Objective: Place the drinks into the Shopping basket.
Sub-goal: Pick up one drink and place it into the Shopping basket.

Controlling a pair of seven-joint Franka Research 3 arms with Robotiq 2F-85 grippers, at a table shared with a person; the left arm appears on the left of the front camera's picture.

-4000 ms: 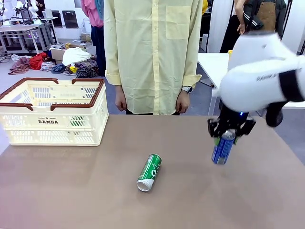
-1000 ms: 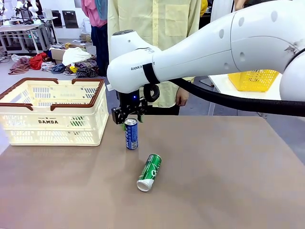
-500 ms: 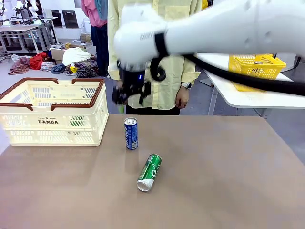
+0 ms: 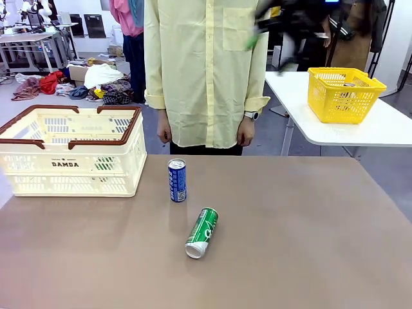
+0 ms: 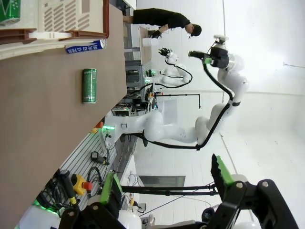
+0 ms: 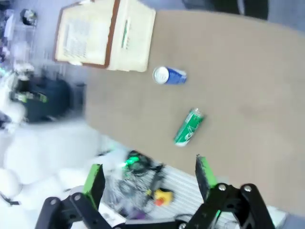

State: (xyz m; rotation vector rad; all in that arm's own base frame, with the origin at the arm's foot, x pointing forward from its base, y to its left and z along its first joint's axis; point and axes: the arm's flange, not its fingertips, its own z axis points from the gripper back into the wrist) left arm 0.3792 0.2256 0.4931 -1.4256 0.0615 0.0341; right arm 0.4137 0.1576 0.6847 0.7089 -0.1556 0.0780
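Item 1, right tool (image 6: 148,175): jaws spread, empty. I see it high above the bench (image 4: 309,244), looking down, blurred at the front view's top. 1 second ago it sat over the blue can (image 4: 177,180); now it is well clear.
Item 2, left tool (image 5: 166,183): released, empty, wrist rolled sideways.
Item 3, blue can: upright, near the Shopping basket (image 4: 64,164), outside it.
Item 4, green can (image 4: 202,232): on its side, mid-bench.
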